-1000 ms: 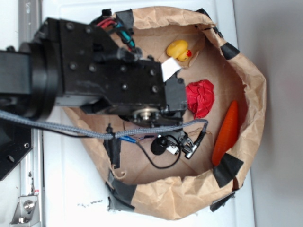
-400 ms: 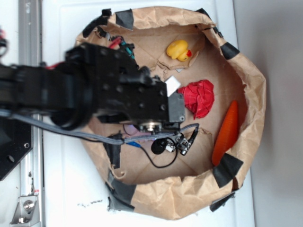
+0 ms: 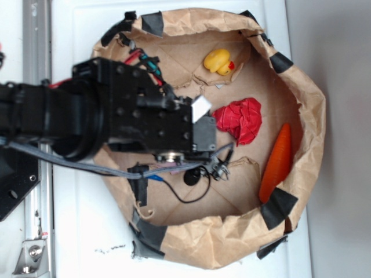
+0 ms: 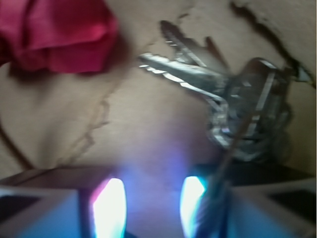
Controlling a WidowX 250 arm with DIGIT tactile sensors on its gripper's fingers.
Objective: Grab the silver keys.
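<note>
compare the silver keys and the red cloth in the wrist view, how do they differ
The silver keys are shiny metal, hard-edged with thin blades; the red cloth is soft, matte and crumpled. The keys lie at the right, the cloth in the upper left corner, partly cut off by the frame. Both rest on the brown paper, apart from each other.

So there's a white tabletop [image 3: 81, 231] with a brown paper-lined bin [image 3: 307, 127] sitting on it, edges taped down in black. On the paper floor: a yellow rubber duck [image 3: 218, 61], a crumpled red cloth [image 3: 240, 119], an orange carrot [image 3: 277, 162] and the silver keys [image 4: 233, 106] just beside the cloth.
</note>
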